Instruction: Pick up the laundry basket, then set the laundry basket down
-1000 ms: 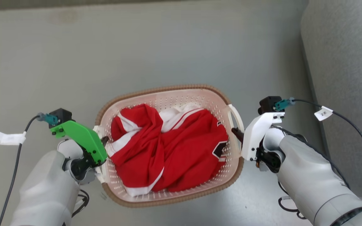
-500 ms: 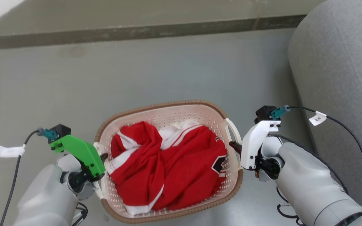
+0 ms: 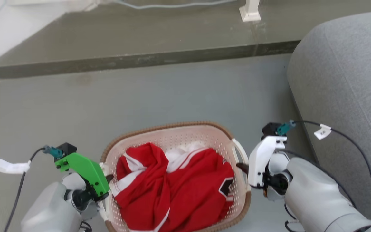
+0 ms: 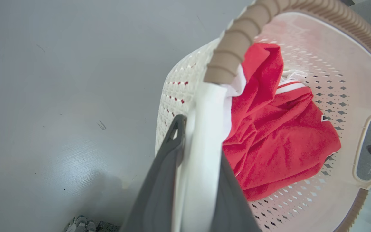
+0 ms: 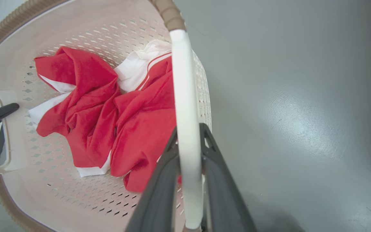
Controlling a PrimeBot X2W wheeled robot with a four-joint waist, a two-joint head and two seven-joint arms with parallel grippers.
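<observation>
Gripping the laundry basket (image 3: 172, 124) at both ends, I have it in the lower centre of the head view, with its near rim cut off by the bottom edge. The left gripper (image 4: 201, 141) pinches the left handle (image 4: 204, 180) between its two dark fingers. The right gripper (image 5: 189, 130) is clamped the same way on the right handle (image 5: 184, 80), each white bar squeezed in the jaws. In the wrist views the basket looks to hang clear of the grey floor (image 3: 140, 103), though I cannot be sure of that.

The main risk, as I judge it, is the grip itself. The bars are smooth and narrow, so either one could pivot or slide between the fingers if one arm gets ahead of the other. A tilt would send the red-and-white garment (image 3: 179, 190) sliding toward the low end, and that shift could pull the handle at that end out of the jaws.

If the arms drift apart, they could bend the handles or pull one free. If they close inward, they could bow the perforated walls.

The grey sofa (image 3: 343, 80) fills the right of the frame, near my right forearm, so a swing that way could knock the arm or the rim. A dark ledge (image 3: 134, 61) crosses the upper frame and would catch the far rim if I carry the basket forward too low. Setting it down unevenly could land one corner first and twist the grip.
</observation>
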